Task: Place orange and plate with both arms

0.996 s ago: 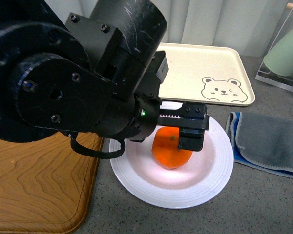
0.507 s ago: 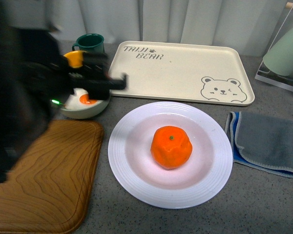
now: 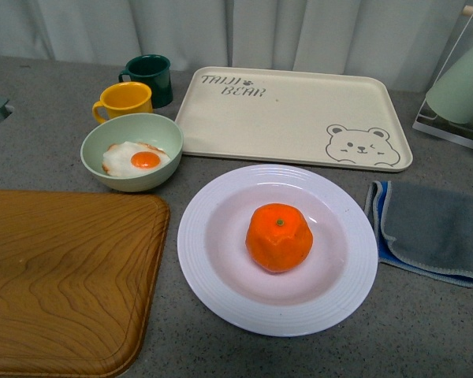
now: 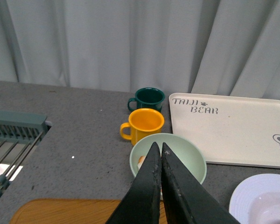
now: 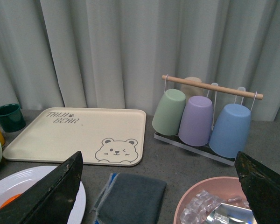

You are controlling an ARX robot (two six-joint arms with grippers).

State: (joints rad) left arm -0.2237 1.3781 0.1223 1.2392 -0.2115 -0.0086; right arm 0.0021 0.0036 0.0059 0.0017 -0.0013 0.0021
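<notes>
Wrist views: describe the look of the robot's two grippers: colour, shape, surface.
Left gripper: two matt black fingers, long, flat-sided, tapering to thin tips. Right gripper: black wedge-shaped fingers with a faintly speckled surface. No cables or markings visible.

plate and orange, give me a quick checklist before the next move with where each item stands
1. Orange sits in the well of the plate, stem up: ok.
2. Plate rim clear of the cloth and the wooden board: ok.
3. Gap between the plate rim and the bear tray: cannot tell, the edges run very close in the front view.
4. Left pincer open for a grasp: not ok, it is shut and empty.
5. Right pincer open and empty: ok.
6. No arm over the plate in the front view: ok.
</notes>
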